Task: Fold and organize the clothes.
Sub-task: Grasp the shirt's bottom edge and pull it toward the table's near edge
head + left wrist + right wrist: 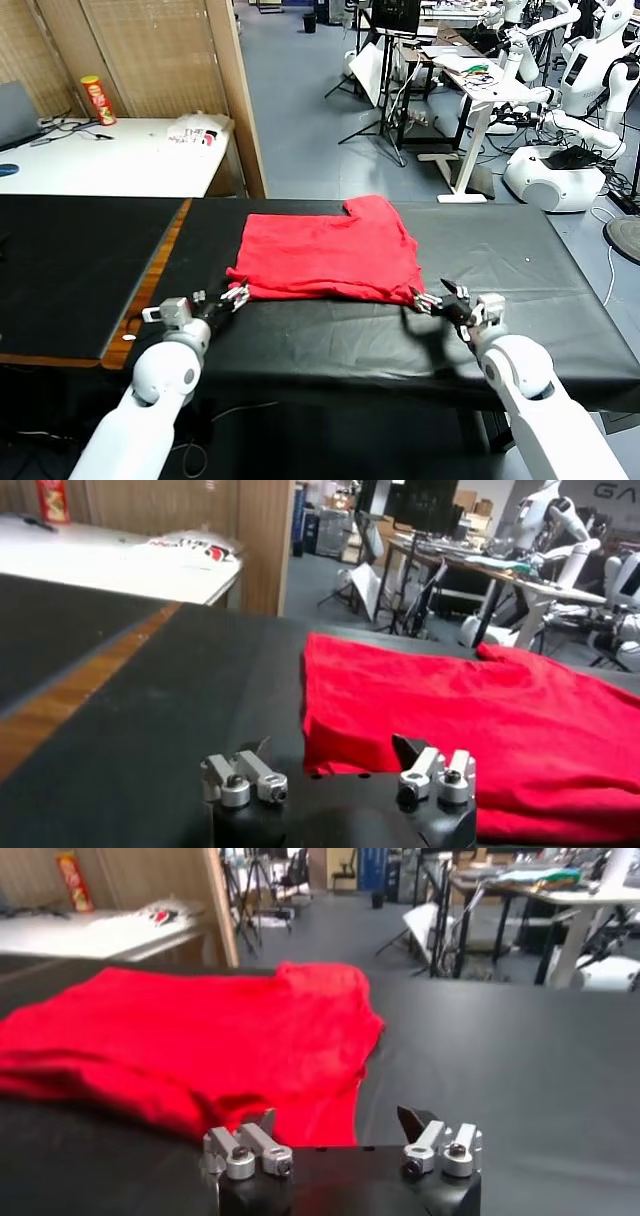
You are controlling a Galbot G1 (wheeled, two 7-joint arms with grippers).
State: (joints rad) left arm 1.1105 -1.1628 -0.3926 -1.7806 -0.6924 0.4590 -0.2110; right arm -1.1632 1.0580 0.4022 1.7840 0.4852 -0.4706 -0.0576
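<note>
While bright red folded cotton T-shirt (328,250) lies on black table (500,250), my left gripper (236,296) at seven o'clock corner, right gripper (432,297) at five o'clock corner, both released, empty.

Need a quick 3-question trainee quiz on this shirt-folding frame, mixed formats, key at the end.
1. True or false: the red T-shirt lies on the black table, held by neither gripper.
2. Multiple choice: where is the left gripper? A) at the shirt's near left corner B) above the collar C) off the table
3. Fill in: the jaws of the right gripper, at the shirt's near right corner, stand ____.

Key: 1 true; 2 A; 3 open
</note>
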